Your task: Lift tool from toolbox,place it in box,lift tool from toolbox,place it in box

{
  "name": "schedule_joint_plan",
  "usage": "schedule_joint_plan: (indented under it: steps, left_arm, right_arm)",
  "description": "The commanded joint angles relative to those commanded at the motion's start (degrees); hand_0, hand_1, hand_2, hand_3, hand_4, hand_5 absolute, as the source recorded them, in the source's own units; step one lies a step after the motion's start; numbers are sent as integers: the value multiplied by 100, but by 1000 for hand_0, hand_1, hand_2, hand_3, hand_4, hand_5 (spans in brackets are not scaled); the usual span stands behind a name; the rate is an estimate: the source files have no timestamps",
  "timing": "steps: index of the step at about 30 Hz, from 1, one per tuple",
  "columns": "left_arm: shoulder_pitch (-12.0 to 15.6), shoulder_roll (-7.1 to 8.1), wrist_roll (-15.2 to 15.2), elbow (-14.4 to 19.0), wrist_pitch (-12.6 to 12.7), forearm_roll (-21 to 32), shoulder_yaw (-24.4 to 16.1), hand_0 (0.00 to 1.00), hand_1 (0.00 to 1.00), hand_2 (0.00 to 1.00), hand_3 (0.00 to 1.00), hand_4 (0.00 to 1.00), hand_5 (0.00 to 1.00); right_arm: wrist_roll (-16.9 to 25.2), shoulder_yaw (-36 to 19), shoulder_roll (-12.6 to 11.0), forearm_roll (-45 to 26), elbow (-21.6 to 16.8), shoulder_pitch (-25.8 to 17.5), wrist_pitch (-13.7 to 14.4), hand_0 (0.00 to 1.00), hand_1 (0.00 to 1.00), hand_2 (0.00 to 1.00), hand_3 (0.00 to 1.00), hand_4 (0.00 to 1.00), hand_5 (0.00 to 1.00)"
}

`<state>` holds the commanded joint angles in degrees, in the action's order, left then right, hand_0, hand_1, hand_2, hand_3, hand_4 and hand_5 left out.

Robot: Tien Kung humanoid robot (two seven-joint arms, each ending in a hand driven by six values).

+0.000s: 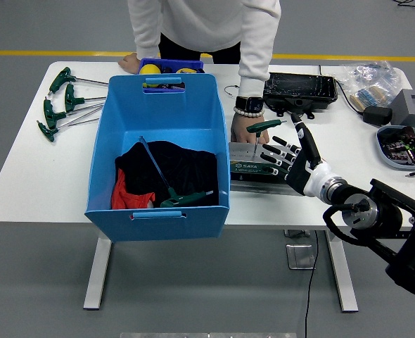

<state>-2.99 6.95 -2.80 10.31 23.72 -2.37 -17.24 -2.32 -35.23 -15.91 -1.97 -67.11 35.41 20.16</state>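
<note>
A green-handled T-wrench (260, 128) stands upright in the grey tool rack (253, 167) right of the blue box (162, 151). My right hand (286, 151) hovers open over the rack's right part, fingers spread toward the wrench, not touching it. Another green-handled T-wrench (172, 189) lies inside the box on black and red cloth (167, 172). A person's hand (246, 130) rests on the table just behind the rack, by the wrench. My left arm is out of sight.
Several green T-wrenches (63, 102) lie at the table's far left. A black case (299, 90), a plastic bag (369, 81), a grey block (413, 105) and a tray of small parts (404, 146) sit at the right. The person's other hand (130, 63) leans on the far edge.
</note>
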Motion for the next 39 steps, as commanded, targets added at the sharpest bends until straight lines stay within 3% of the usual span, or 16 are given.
schedule_joint_plan:
  steps: [11,25,39]
  left_arm:
    - [-31,-14,-4,0,6,58,79,488,492,504,686,725,676]
    - [-107,-1,79,0,35,473,513,487,489,503,688,724,674]
    - [-161,12,107,0,61,679,786,484,484,502,685,725,672]
  right_arm:
    - [22,-1,117,-113,118,63,-24,371,483,669,888,998,906]
    - [29,50,259,-174,299,204,-73,387,482,669,889,998,908]
    - [42,123,580,-260,770,399,-165,399,487,669,891,998,907]
